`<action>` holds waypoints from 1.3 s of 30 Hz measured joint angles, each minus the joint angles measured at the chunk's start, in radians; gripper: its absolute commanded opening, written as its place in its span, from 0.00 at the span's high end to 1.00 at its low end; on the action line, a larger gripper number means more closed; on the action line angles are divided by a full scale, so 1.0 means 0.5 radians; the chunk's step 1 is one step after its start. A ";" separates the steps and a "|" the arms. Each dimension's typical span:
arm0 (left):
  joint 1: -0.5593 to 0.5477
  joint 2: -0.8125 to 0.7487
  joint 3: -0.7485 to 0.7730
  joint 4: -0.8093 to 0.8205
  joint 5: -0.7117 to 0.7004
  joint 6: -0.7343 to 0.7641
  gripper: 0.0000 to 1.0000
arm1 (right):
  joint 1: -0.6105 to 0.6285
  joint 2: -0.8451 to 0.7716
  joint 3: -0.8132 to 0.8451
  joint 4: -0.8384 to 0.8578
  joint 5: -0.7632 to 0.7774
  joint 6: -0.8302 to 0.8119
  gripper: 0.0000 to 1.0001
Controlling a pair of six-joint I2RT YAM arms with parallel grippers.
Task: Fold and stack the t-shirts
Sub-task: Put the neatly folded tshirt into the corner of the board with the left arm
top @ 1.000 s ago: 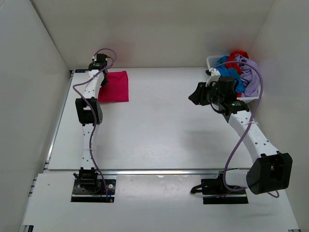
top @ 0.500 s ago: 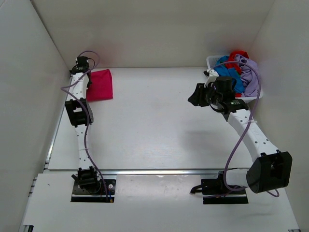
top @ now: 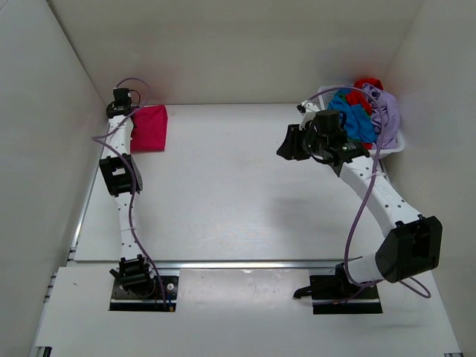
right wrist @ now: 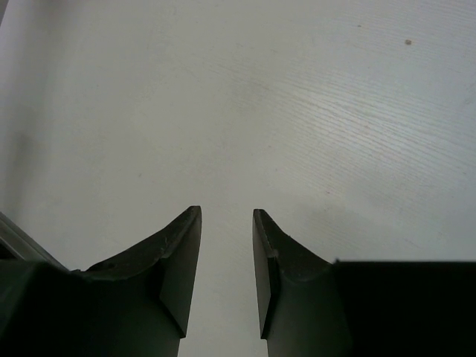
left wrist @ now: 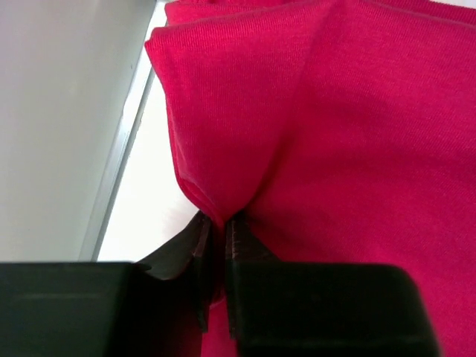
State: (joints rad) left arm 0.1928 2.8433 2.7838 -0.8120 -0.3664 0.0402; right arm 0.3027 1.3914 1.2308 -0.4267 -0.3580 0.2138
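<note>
The left pincer (left wrist: 216, 227) has dragged the pink t-shirt (top: 150, 127) further toward the far-left corner of the surface (top: 223, 193). The right pincer (right wrist: 226, 219) has shifted leftward, away from the right edge.

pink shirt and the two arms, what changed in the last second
The left gripper, shut on the pink t-shirt, dragged it further left. The right gripper, open and empty, swung a little left, away from the basket. The basket and its shirts stayed put.
</note>
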 measured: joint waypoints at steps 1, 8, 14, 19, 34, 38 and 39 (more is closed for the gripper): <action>0.001 0.003 0.001 0.018 0.000 0.012 0.75 | 0.012 0.008 0.020 -0.012 0.008 -0.001 0.68; 0.018 0.031 0.031 0.112 -0.053 0.046 0.46 | 0.036 0.027 0.087 -0.047 0.060 0.000 0.68; 0.068 0.031 0.037 0.130 -0.097 -0.002 0.25 | 0.060 0.032 0.090 -0.091 0.114 0.002 0.50; 0.097 0.014 0.040 0.101 -0.120 -0.034 0.24 | 0.090 0.028 0.098 -0.112 0.202 0.018 0.01; 0.041 -1.839 -1.446 0.040 0.468 -0.051 0.22 | -0.076 -0.135 -0.040 -0.333 0.494 -0.053 0.01; -0.235 -2.555 -2.049 0.067 0.536 -0.084 0.21 | -0.201 -0.002 -0.012 -0.484 0.581 -0.069 0.01; -0.308 -2.695 -2.174 0.068 0.573 -0.098 0.21 | -0.224 0.013 -0.012 -0.519 0.599 -0.076 0.01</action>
State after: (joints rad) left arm 0.0387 1.4960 1.6966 -0.7780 -0.0799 -0.0086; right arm 0.1909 1.3979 1.2247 -0.6861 -0.0586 0.1757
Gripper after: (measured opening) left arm 0.788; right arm 0.991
